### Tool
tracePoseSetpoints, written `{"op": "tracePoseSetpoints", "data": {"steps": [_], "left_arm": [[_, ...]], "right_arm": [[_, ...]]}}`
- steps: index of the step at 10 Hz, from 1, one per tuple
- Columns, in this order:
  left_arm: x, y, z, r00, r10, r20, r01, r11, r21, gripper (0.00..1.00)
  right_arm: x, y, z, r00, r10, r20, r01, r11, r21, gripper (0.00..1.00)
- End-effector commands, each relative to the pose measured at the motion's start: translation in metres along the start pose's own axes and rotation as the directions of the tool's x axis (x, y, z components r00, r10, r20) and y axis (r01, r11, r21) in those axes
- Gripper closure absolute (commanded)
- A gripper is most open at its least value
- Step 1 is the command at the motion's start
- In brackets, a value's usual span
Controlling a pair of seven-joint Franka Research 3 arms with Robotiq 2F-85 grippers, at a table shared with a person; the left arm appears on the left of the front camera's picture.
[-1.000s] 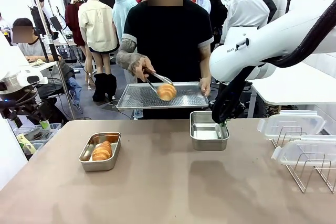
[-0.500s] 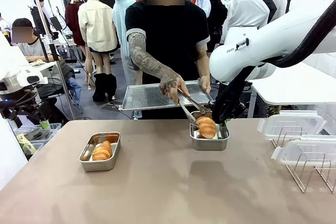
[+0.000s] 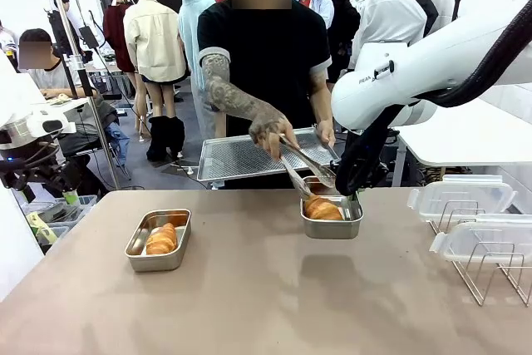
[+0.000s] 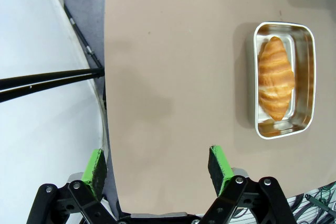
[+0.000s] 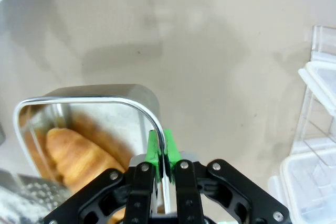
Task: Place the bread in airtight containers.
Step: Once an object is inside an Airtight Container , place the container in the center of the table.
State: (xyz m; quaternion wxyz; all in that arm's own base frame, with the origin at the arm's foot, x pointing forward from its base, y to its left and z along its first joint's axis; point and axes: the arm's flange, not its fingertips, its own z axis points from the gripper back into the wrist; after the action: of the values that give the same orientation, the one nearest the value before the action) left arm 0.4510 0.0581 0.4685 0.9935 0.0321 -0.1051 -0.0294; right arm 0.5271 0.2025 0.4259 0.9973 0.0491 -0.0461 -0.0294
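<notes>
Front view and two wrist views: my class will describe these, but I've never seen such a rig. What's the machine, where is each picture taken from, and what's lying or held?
Two robot arms share a table with a person. The front view looks across the table from between the arms; each wrist view looks along one arm's tool. The left tool hangs open over the table, near the left tub with a roll in it. The right tool is shut on the right tub's rim. The person's hand holds tongs over a second roll lying in that tub; the other hand holds a tray. Clear lids sit on a wire rack.
</notes>
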Motion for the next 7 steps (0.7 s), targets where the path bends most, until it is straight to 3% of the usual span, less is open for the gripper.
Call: {"op": "tracePoseSetpoints", "data": {"steps": [1, 7], "left_arm": [[-0.0048, 0.0016, 0.0007, 1.000, 0.002, 0.000, -0.002, 1.000, 0.008, 0.00], [-0.0048, 0.0016, 0.0007, 1.000, 0.002, 0.000, -0.002, 1.000, 0.008, 0.00]], "right_arm": [[0.0020, 0.0013, 0.0012, 1.000, 0.009, 0.003, -0.009, 1.000, 0.003, 1.00], [0.0020, 0.0013, 0.0012, 1.000, 0.009, 0.003, -0.009, 1.000, 0.003, 1.00]]}}
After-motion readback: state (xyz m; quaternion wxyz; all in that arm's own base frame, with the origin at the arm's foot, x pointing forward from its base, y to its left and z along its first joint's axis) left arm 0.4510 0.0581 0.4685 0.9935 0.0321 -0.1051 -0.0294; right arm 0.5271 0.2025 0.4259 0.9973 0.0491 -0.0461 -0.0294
